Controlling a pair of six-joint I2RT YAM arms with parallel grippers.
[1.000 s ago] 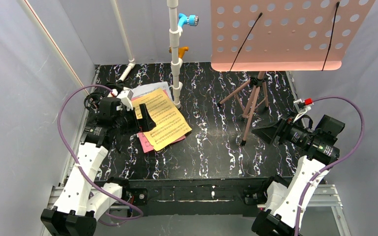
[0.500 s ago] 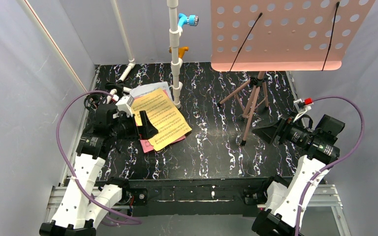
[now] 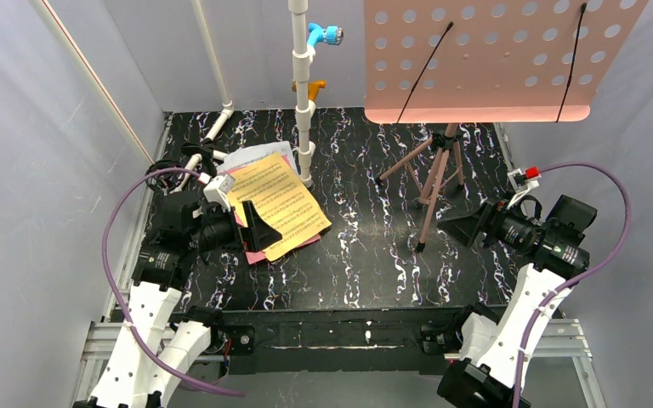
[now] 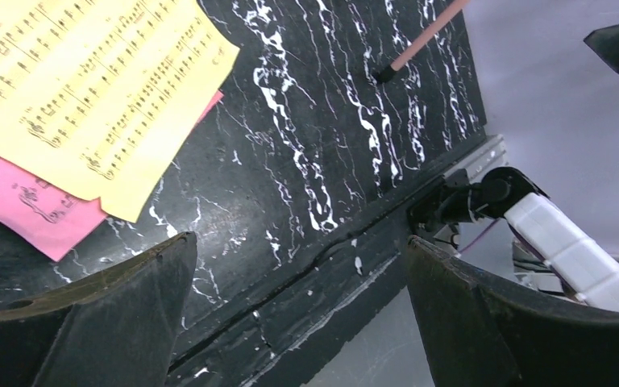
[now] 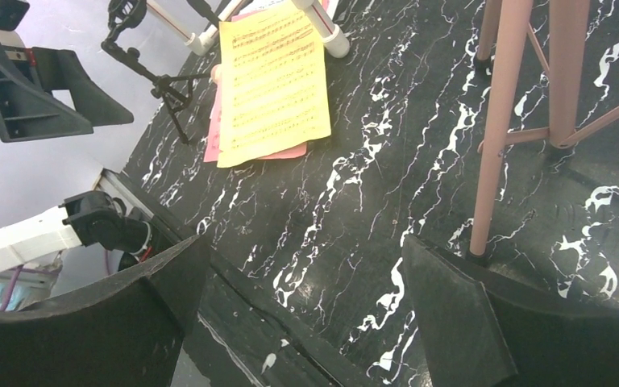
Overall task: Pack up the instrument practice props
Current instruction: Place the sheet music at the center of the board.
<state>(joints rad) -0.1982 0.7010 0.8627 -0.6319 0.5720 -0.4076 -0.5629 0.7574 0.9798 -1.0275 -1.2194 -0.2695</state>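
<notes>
Left hand (image 3: 256,226), fingers apart, hovers over the near-left corner of the pages (image 3: 282,204) by the counter's (image 3: 353,259) left edge. Their long axis slants far-left to near-right. Stand (image 3: 439,168) stands nearer the right hand (image 3: 466,228), likewise apart.

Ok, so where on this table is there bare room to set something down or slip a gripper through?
Widest bare patch: the table's middle, between the yellow page and the music stand's legs, running to the near edge. A smaller one lies behind, between the white pipe and the stand. Crowded: back-left, where the page stack lies by the pipe's feet.
</notes>
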